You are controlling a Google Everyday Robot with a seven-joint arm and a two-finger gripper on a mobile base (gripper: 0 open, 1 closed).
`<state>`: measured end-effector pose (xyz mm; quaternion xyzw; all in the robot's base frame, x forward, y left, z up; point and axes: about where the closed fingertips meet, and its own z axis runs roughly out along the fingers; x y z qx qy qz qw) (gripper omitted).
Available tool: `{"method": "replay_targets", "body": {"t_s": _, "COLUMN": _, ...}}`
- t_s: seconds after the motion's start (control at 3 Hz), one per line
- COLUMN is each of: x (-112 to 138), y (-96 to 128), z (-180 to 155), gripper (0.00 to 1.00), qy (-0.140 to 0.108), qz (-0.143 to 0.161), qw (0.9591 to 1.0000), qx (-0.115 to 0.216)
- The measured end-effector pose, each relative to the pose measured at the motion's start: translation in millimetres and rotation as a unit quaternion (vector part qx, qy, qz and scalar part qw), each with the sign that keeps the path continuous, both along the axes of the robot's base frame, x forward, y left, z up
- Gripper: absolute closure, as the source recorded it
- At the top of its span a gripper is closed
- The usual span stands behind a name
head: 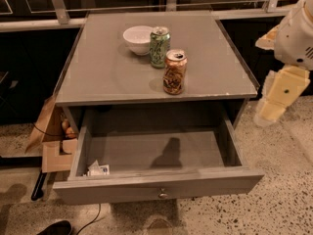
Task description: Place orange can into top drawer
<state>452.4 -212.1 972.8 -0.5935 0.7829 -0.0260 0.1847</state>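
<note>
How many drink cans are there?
2. The orange can stands near the front of the cabinet top; the green-and-white can just behind it, beside the white bowl. The gripper hangs off to the right.

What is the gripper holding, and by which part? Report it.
Nothing. The gripper hangs to the right of the cabinet, touching no object; the orange can stands free on the cabinet top.

Cream gripper [268, 112] (far right), mottled orange can [174, 72]

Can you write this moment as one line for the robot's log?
orange can: upright on cabinet | top drawer: open, can not inside | gripper: beside cabinet, picture right, apart from can
</note>
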Motion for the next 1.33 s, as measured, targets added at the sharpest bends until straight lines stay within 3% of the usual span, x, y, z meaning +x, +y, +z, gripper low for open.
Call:
{"method": "replay_targets", "body": {"t_s": 0.33, "x": 30.3, "y": 8.7, "z": -11.5, "gripper": 0.0, "qy": -0.021, "qz": -0.014, "qw": 0.9984, "qx": 0.05}}
{"method": "replay_targets", "body": {"t_s": 0.67, "x": 63.3, "y": 21.2, "z": -26.5, "gripper": 0.0, "qy": -0.036, "qz": -0.026, "qw": 0.9928, "qx": 0.111}}
{"method": "replay_targets", "body": {"t_s": 1.0, "x": 97.0, "y": 44.0, "z": -41.0, "gripper": 0.0, "qy": -0.053, "qz": -0.025, "qw": 0.9829, "qx": 0.175}}
{"method": "replay_targets", "body": {"t_s": 1.33, "x": 97.0, "y": 44.0, "z": -41.0, "gripper": 0.0, "qy": -0.053, "qz": -0.025, "qw": 0.9829, "qx": 0.175}}
